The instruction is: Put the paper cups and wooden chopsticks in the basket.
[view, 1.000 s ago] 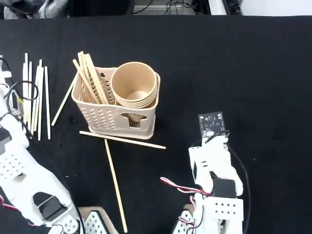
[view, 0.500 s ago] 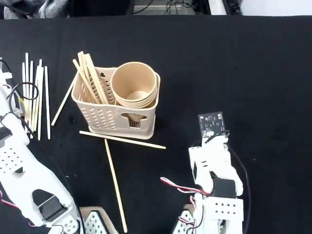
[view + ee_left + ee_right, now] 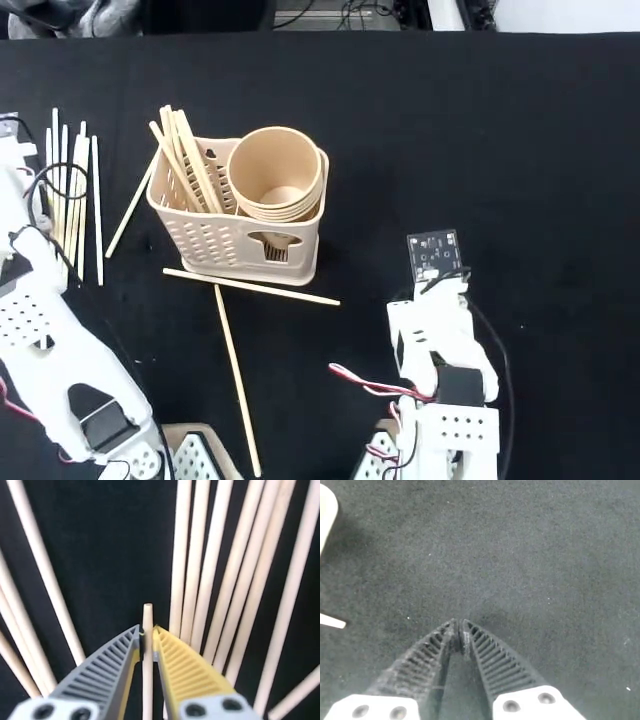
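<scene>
The beige basket (image 3: 215, 243) stands left of centre in the high view, holding stacked paper cups (image 3: 275, 172) and several wooden chopsticks (image 3: 185, 155). A row of loose chopsticks (image 3: 72, 200) lies at the far left, beside the left arm (image 3: 35, 310). In the left wrist view my left gripper (image 3: 147, 629) is shut on one chopstick (image 3: 147, 614), just above several others (image 3: 220, 570) on the black cloth. My right gripper (image 3: 458, 625) is shut with nothing in it, low over bare cloth, on the right arm (image 3: 440, 345) in front of the basket to its right.
Two chopsticks lie in front of the basket, one crosswise (image 3: 250, 287) and one pointing toward the near edge (image 3: 237, 375). Another (image 3: 128, 212) lies slanted against the basket's left side. The table's right half is bare black cloth.
The left arm has come down a little toward the row of chopsticks. The right arm has stayed still.
</scene>
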Robot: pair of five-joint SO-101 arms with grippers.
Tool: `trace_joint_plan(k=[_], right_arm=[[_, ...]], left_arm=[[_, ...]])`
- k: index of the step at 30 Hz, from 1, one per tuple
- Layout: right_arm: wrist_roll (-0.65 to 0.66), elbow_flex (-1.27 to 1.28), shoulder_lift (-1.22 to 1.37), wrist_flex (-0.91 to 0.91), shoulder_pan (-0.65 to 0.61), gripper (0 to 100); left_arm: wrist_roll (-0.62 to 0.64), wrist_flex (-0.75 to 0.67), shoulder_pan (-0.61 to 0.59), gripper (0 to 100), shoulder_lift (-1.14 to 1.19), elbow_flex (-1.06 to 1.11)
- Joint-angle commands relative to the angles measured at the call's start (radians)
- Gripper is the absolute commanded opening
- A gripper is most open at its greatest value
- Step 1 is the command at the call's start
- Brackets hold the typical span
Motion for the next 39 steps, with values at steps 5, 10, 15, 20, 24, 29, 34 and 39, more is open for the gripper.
trace_joint_plan(k=[5, 10, 15, 20, 24, 29, 34, 39], right_arm=[[-0.003, -0.007, -0.008, -0.015, 0.015, 1.5], [-0.003, -0.007, -0.008, -0.015, 0.015, 1.5], [-0.003, -0.007, -0.008, -0.015, 0.015, 1.5], [-0.003, -0.007, -0.008, -0.015, 0.017, 1.5], [-0.003, -0.007, -0.008, -0.014, 0.017, 1.5], [-0.003, -0.007, -0.008, -0.014, 0.015, 1.5], [-0.003, -0.007, -0.008, -0.012, 0.015, 1.5], [-0.003, -0.007, -0.008, -0.012, 0.015, 1.5]], left_arm=[[0.015, 0.213, 0.001, 3, -0.311, -0.015], [0.038, 0.319, 0.012, 3, -0.678, 0.056], [0.112, 0.305, 0.101, 3, -1.097, 0.202], [0.230, 0.068, 0.222, 3, -1.482, 0.498], [0.298, -0.173, 0.321, 3, -1.757, 0.720], [0.436, -0.404, 0.447, 3, -2.007, 0.802], [0.511, -0.454, 0.622, 3, -2.088, 0.812], [0.508, -0.571, 0.728, 3, -2.114, 0.816]])
